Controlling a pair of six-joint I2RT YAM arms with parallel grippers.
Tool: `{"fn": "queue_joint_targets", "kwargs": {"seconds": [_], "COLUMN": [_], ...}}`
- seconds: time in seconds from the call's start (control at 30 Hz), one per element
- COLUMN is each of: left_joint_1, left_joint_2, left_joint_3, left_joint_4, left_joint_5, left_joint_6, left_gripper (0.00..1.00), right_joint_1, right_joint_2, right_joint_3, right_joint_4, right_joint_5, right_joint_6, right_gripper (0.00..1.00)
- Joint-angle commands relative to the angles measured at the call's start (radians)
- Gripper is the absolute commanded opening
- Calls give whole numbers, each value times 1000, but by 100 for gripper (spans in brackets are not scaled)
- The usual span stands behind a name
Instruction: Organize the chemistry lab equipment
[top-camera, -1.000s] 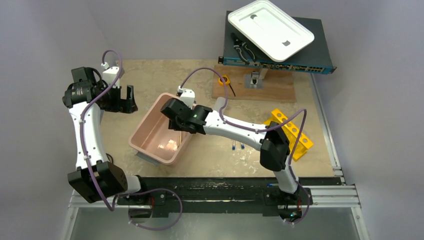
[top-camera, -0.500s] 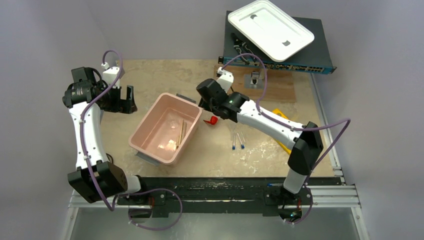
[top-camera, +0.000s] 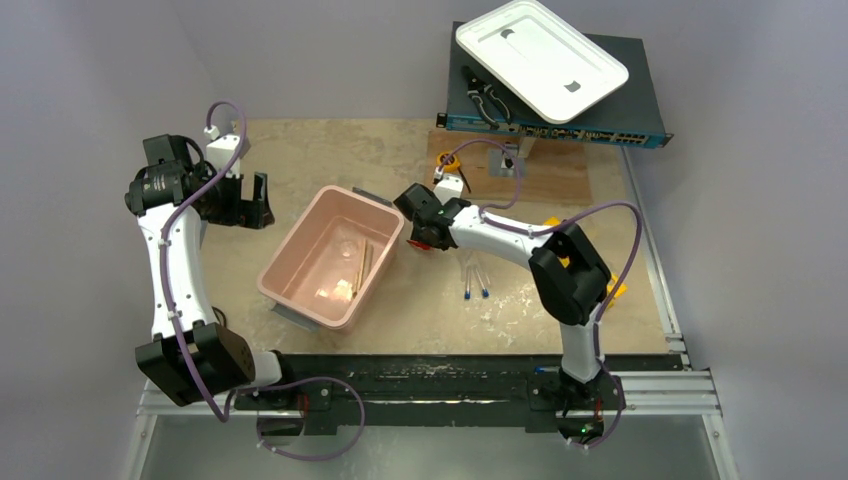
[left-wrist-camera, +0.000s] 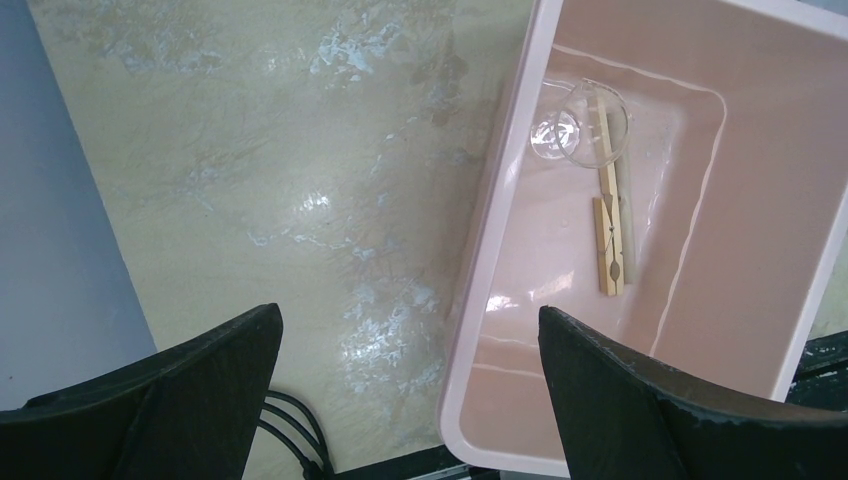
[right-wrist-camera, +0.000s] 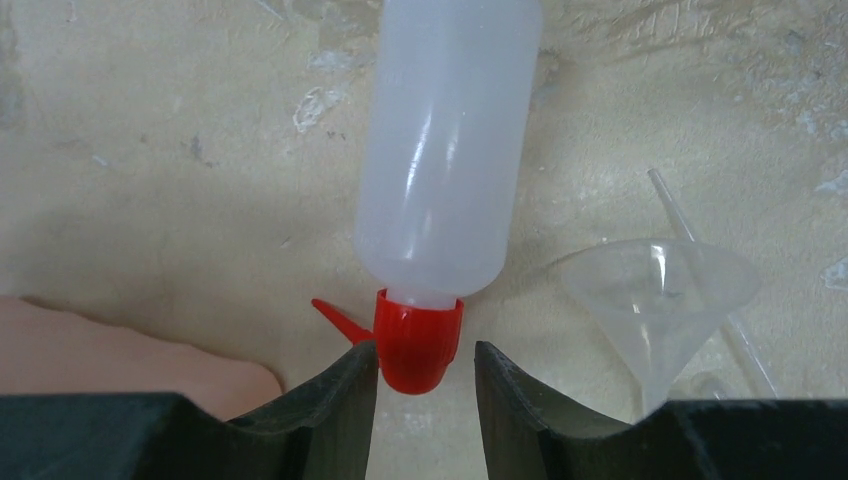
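Note:
The translucent-white squeeze bottle (right-wrist-camera: 450, 150) lies on the table to the right of the pink bin (top-camera: 300, 290). My right gripper (right-wrist-camera: 425, 365) is low over it, open. The bottle's red cap (right-wrist-camera: 420, 345) sits between the fingertips; the left finger touches it and a gap shows on the right. From above, only a bit of the red cap (top-camera: 419, 243) shows under my right gripper (top-camera: 425, 235). Slim wooden sticks (left-wrist-camera: 610, 230) lie inside the bin. Two clear tubes with blue tips (top-camera: 475, 280) lie on the table. The yellow rack (top-camera: 612, 290) is mostly hidden behind the right arm. My left gripper (left-wrist-camera: 410, 330) hangs open, high above the table, left of the bin.
A clear funnel (right-wrist-camera: 655, 290) lies just right of the bottle cap. A clear glass piece (left-wrist-camera: 590, 130) rests in the bin. At the back, a white tray (top-camera: 540, 55) and pliers (top-camera: 485, 95) sit on a dark box; a yellow tape measure (top-camera: 449, 160) is on a wooden board (top-camera: 545, 180).
My right arm swung from over the bin to the right and came down at the bottle's red cap. The wooden sticks now lie uncovered in the bin. The left arm stayed still.

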Motion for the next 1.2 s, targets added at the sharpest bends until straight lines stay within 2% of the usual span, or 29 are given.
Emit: {"fn": "queue_joint_targets", "kwargs": {"seconds": [0.0, 0.23, 0.27, 0.3, 0.5, 0.6, 0.7, 0.9, 0.93, 1.03, 1.07, 1.17], "left_joint_1": [10, 9, 10, 9, 10, 9, 10, 10, 10, 9, 9, 10], "left_joint_2": [-5, 2, 3, 3, 2, 3, 4, 7, 7, 10, 11, 16], "left_joint_3": [3, 3, 3, 3, 3, 2, 3, -4, -5, -8, -8, -4], "left_joint_4": [1, 1, 2, 2, -1, -1, -3, -3, -4, -2, 0, 1], "left_joint_5": [5, 11, 12, 12, 12, 11, 13, 10, 10, 11, 9, 9], "left_joint_6": [17, 17, 16, 16, 19, 20, 19, 22, 22, 22, 21, 19], "left_gripper": [100, 100, 100, 100, 100, 100, 100, 100, 100, 100, 100, 100], "right_joint_1": [-15, -22, -23, -23, -23, -23, -23, -22, -21, -2, 9, 70], "right_joint_2": [13, 65, 74, 78, 92, 84, 74, 6, -18, -86, -111, -181], "right_joint_3": [20, 27, 26, 25, 7, -9, -14, -33, -38, -44, -40, -13], "right_joint_4": [37, 38, 40, 44, 65, 81, 83, 85, 84, 72, 63, 4], "right_joint_5": [7, 4, 3, 1, -7, 1, 14, 64, 72, 103, 115, 170], "right_joint_6": [0, 0, -52, -60, -66, -60, -57, -79, -84, -84, -117, -147], "right_gripper": [40, 40, 63, 69, 72, 67, 58, 28, 25, 25, 18, 17]}}
